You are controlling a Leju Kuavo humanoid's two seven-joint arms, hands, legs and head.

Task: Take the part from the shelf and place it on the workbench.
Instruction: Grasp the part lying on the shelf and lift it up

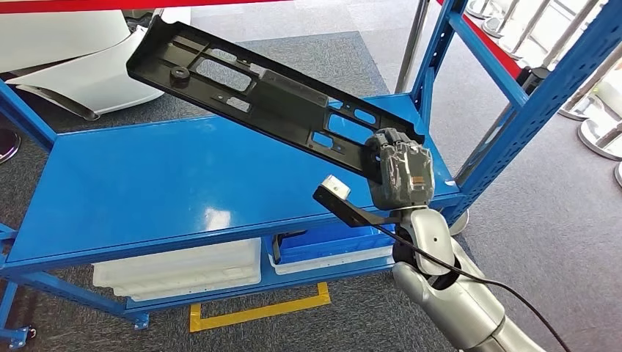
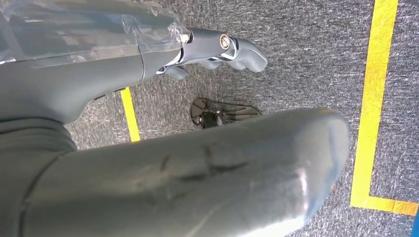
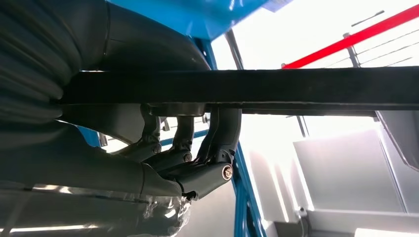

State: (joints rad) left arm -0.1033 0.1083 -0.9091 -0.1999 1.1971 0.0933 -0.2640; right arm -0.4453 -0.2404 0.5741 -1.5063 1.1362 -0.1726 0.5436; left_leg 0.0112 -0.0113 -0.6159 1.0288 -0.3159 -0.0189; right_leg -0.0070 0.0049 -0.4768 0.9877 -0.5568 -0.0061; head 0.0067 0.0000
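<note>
The right hand (image 1: 400,174) grips one end of the part (image 1: 249,88), a long, flat panel of matte black plastic pierced with rectangular cut-outs and carrying a small round boss near its far end. The part hangs in the air, tilted, its free end raised above the far left of the blue shelf (image 1: 161,183) and its gripped end over the shelf's right edge. In the right wrist view the dark fingers (image 3: 217,143) curl up against the underside of the part (image 3: 296,89), seen edge-on as a thick black bar. The shelf is a smooth, glossy blue metal deck framed by perforated blue uprights (image 1: 543,95). Beneath it sit a white ribbed plastic tray (image 1: 183,271) and a blue bin (image 1: 330,242). Grey carpet (image 1: 308,51) covers the floor, with yellow tape (image 1: 257,312) laid on it. The left hand (image 2: 217,49) hangs above the carpet, its smooth grey fingers loosely spread and holding nothing.
</note>
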